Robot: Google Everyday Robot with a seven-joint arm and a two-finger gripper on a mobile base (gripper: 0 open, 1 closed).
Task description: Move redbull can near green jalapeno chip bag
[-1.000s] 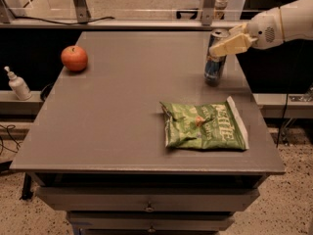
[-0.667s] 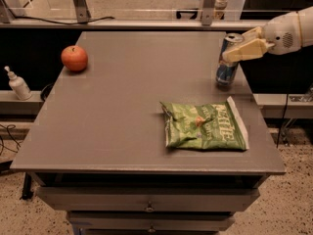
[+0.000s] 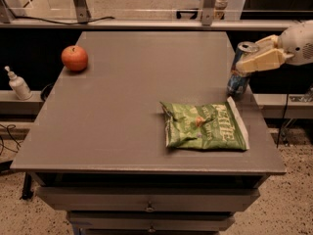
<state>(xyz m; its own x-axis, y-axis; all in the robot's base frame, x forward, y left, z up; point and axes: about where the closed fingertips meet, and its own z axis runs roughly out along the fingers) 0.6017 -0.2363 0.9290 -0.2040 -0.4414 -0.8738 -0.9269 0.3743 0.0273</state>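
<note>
- Grey drawer table (image 3: 122, 111) is filling the camera view, with an apple (image 3: 74, 58) sitting at the far corner and a small pump bottle (image 3: 18, 83) standing on the ledge beside it
- My gripper (image 3: 243, 65) is reaching in over the table's opposite edge, fingers clamping across the upper half of the redbull can (image 3: 238, 83)
- The can is standing upright with a slight lean, long axis vertical; I cannot tell whether its base is touching the table
- The green jalapeno chip bag (image 3: 205, 129) is lying flat, nearer the camera than the can, its white end strip pointing toward the can's base
- Judging: the can is already hanging just beside the bag's far corner, so only a short lowering and release are remaining
</note>
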